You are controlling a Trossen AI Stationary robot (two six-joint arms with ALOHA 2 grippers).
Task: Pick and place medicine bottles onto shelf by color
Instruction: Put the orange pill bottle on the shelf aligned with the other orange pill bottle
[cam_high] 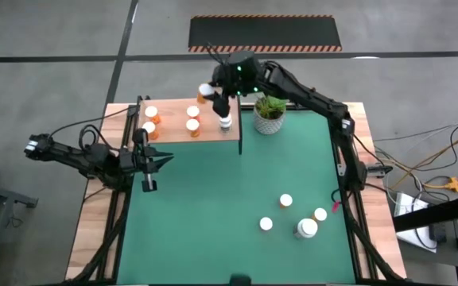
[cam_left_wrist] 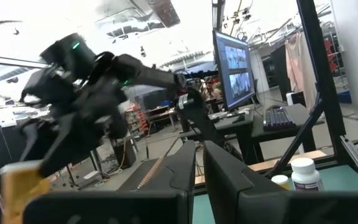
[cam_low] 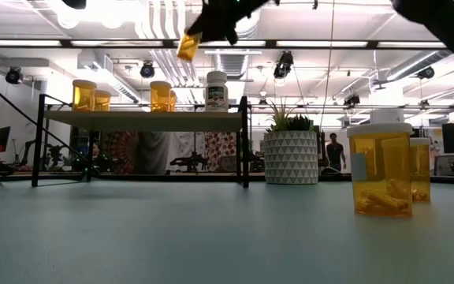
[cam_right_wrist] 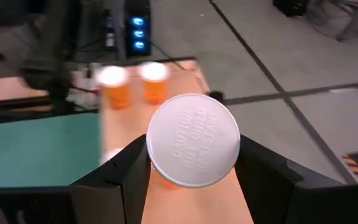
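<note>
The shelf (cam_high: 189, 131) stands at the far left part of the green surface (cam_high: 213, 214), carrying four orange medicine bottles (cam_high: 152, 114) and a white bottle (cam_high: 225, 123) at its right end. Just right of it sits a potted plant (cam_high: 269, 115). The right gripper (cam_high: 210, 92) hangs above the shelf's back edge, its fingers pinching an orange bottle (cam_right_wrist: 194, 143) by the sides below its white cap. The left gripper (cam_high: 168, 160) waits near the shelf's front left, fingers pressed together and empty. Four more bottles (cam_high: 307, 229), one wider, stand at the near right.
</note>
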